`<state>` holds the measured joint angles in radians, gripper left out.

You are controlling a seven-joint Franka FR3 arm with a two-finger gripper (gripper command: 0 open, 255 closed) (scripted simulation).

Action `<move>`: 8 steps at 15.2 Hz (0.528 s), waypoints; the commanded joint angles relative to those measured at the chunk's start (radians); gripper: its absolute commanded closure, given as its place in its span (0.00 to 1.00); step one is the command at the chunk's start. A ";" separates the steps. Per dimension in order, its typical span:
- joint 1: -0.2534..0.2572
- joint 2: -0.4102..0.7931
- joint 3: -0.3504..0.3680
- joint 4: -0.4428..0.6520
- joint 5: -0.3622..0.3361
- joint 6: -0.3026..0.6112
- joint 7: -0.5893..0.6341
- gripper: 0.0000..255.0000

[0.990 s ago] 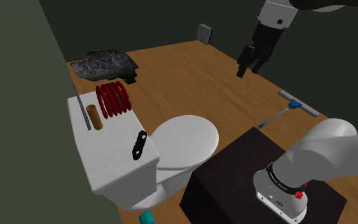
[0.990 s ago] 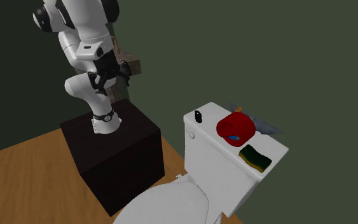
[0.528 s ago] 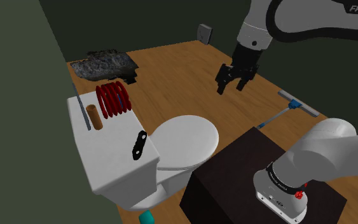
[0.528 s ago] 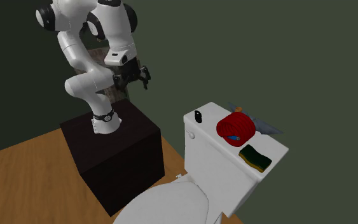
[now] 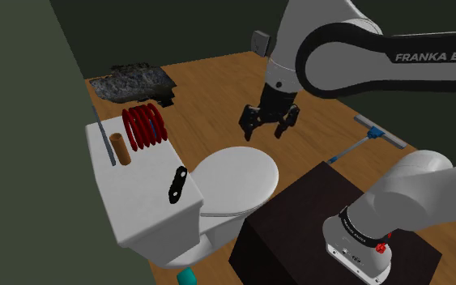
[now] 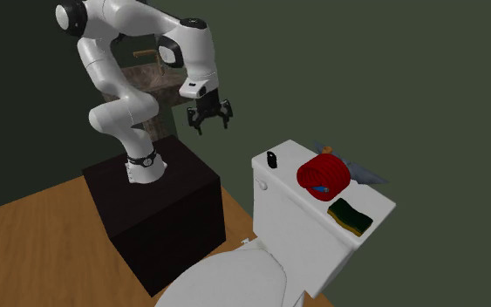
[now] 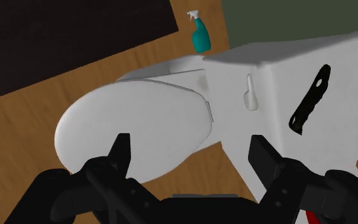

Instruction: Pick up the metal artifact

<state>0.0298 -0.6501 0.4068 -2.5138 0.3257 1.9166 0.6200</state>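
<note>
The toilet point(image 5: 234, 178) has its lid down, and the flat top of its tank point(image 5: 137, 212) serves as a shelf. On it, in the shoulder view, a red coil point(image 5: 145, 125) sits at the far end. A brown cylinder point(image 5: 121, 147) stands just at the coil's 7 o'clock, and a thin grey rod point(image 5: 106, 144) lies beside the cylinder. The second exterior view also shows a green and yellow sponge point(image 6: 350, 215) past the coil.

The metal artifact point(image 5: 176, 185) is a flat black bar with holes. It lies on the tank top at the front edge, on the side next to the toilet lid. In the shoulder view its long axis runs from about 1 o'clock to 7 o'clock, and its upper end reaches the rim. Bare white surface lies around it. The coil and cylinder are well apart from it, towards 11 o'clock.

The gripper point(image 5: 265, 132) hangs in the air at the bar's 2 o'clock, above the far side of the toilet lid. Its fingers point(image 7: 121, 147) are spread wide with nothing between them. A dark green wall point(image 5: 23, 162) runs along the tank's far side, at 9 o'clock from the bar. The dark stand point(image 5: 299, 219) lies at the bar's 4 o'clock.
</note>
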 commanded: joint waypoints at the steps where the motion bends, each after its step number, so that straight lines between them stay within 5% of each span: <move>1: -0.008 0.051 0.059 0.011 0.015 0.053 0.083 0.00; 8: -0.079 0.292 0.282 0.112 -0.026 0.227 0.399 0.00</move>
<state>-0.0382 -0.3929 0.6553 -2.4158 0.3105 2.1177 0.9650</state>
